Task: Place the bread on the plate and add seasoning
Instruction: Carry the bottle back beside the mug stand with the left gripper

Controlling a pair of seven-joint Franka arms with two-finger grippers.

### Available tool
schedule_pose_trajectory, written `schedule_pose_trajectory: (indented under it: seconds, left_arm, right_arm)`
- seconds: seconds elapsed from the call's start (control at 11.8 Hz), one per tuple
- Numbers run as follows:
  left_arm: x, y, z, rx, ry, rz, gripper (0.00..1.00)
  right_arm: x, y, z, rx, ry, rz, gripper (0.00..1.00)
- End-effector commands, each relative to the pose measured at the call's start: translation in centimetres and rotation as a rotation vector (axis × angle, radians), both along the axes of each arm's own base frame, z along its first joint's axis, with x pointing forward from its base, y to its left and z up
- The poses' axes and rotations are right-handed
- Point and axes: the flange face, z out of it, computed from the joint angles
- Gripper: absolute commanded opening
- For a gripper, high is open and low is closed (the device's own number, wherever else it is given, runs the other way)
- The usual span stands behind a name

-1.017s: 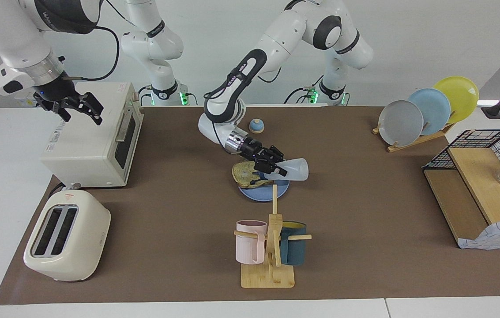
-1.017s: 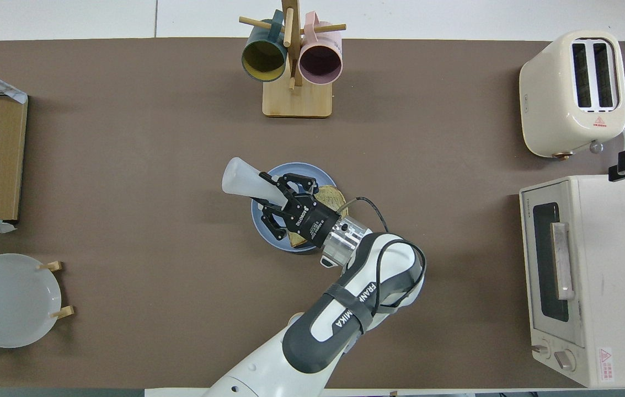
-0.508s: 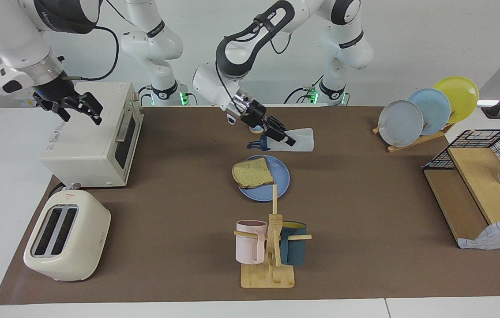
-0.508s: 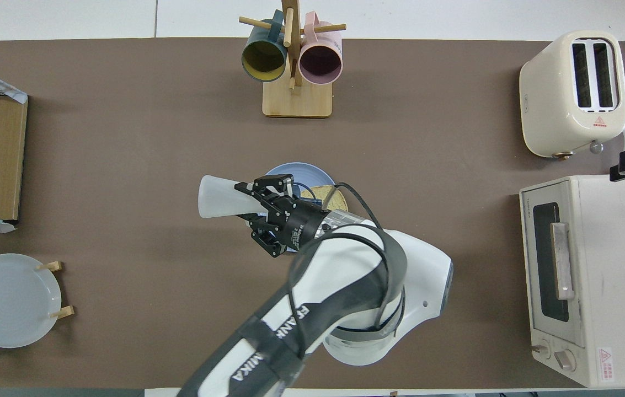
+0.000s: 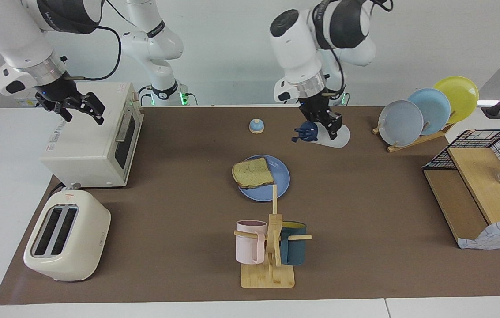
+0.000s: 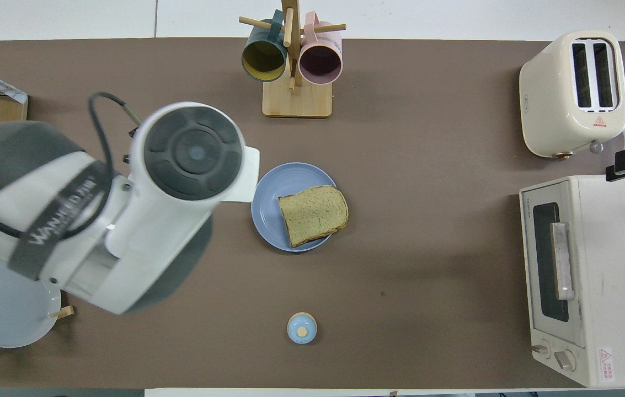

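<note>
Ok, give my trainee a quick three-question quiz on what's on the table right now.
1. True or false: the squarish speckled bread slice lies on the round medium-blue plate.
2. What does the left pincer hold?
A. the small translucent seasoning bottle with the navy cap
B. the tiny blue-domed bell
C. nothing
3. Fill in: the open right pincer waits over the cream ___ oven.

Key: 1 true; 2 A; 3 toaster.
</note>
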Motion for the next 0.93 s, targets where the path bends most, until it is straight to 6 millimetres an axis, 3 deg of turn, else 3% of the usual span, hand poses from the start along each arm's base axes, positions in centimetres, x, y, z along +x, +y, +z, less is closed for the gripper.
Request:
schedule_pose_trajectory:
  seconds: [0.0,0.17,0.34,0.59,0.85]
  left_arm:
    - [2.7,3.8,0.0,-0.198,-0.035,0.121,0.0]
    - [5.3,7.3,-0.6,-0.387,-0.079,0.257,0.0]
    - [6.9,10.6,-2.6,-0.544,-0.193,0.375,0.0]
    - [8.2,11.2,-6.4,-0.671,-0.359,0.449,0.0]
    - [10.7,10.6,-12.8,-0.769,-0.498,0.507,0.0]
  right_arm:
    - [-0.5,-0.4,0.1,-0.015,-0.018,0.014,1.0]
    - [-0.4,-0.5,0.1,-0.016,-0.024,0.013,1.0]
    - [-0.2,-0.6,0.2,-0.018,-0.038,0.012,1.0]
    - [-0.2,-0.7,0.2,-0.017,-0.038,0.01,1.0]
    - [-0.3,-0.8,0.1,-0.016,-0.035,0.008,1.0]
